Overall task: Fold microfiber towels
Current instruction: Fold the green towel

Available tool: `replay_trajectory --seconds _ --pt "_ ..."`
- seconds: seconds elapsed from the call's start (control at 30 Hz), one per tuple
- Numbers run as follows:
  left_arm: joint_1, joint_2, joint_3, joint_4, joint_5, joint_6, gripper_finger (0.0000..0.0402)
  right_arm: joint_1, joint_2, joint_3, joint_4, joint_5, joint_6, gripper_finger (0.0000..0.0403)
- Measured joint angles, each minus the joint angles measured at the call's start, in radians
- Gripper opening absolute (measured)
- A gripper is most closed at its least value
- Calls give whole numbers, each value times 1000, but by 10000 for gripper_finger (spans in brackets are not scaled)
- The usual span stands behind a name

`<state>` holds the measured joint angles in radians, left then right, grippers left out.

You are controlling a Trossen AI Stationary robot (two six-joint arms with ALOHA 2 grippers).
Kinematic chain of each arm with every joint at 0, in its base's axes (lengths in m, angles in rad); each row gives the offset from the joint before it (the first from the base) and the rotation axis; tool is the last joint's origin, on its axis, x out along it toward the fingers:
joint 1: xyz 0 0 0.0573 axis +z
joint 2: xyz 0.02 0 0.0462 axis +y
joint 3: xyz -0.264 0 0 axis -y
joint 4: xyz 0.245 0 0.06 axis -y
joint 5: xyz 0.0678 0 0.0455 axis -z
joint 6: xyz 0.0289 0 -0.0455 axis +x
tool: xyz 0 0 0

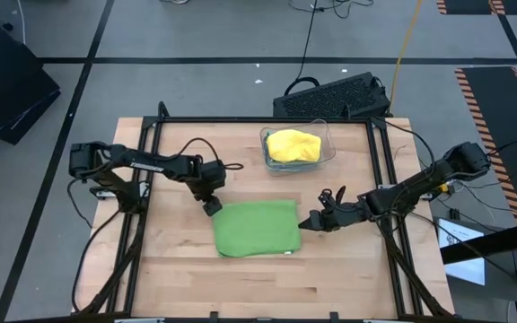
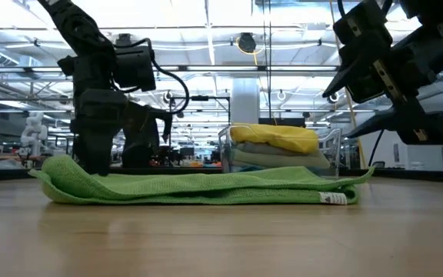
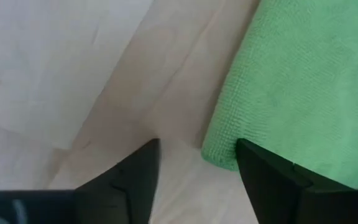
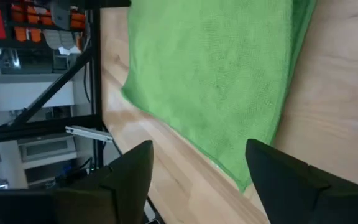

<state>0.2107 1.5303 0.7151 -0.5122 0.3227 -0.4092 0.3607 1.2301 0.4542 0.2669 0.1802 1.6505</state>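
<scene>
Both my grippers stand open and empty: the left gripper [image 1: 212, 205] at one corner of the bright green towel [image 1: 257, 227], the right gripper [image 1: 311, 221] just off its opposite edge. The towel lies between my fingers, folded flat on the table [image 1: 330, 278], its tag outermost. It probably needs another fold, though I can't judge the layers; next I must pinch an edge.

You see a grey floor [image 1: 196, 36] with dark lines around the table, ceiling lights [image 2: 206, 31] far behind
</scene>
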Motion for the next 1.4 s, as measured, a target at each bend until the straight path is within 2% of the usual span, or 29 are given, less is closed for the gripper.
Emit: replay_trajectory --seconds 0.2,0.37,0.53,0.6,0.8,1.03,1.17,1.27,1.4 --pt "-19 13 1 12 8 79 170 -1 0 -6 11 0 -10 247" --pt "-43 15 -2 51 38 86 102 -38 0 -5 81 -1 -42 236" --pt "-88 14 -2 80 33 98 26 -89 0 72 94 -22 -140 231" --pt "-109 14 -1 87 32 90 9 -118 0 126 72 -44 -203 231" --pt "-167 2 83 -30 19 31 6 -242 14 328 -145 -170 -502 230" --pt "-264 -8 250 -194 -118 32 5 -394 140 482 -162 -388 -982 234" --pt "-309 -8 337 -260 -207 -41 6 -430 255 502 -104 -503 -1249 246" --pt "-340 -8 400 -325 -268 -75 9 -447 348 502 -13 -588 -1314 257" --pt "-361 -8 449 -336 -279 -100 4 -454 472 502 209 -685 -1326 269"
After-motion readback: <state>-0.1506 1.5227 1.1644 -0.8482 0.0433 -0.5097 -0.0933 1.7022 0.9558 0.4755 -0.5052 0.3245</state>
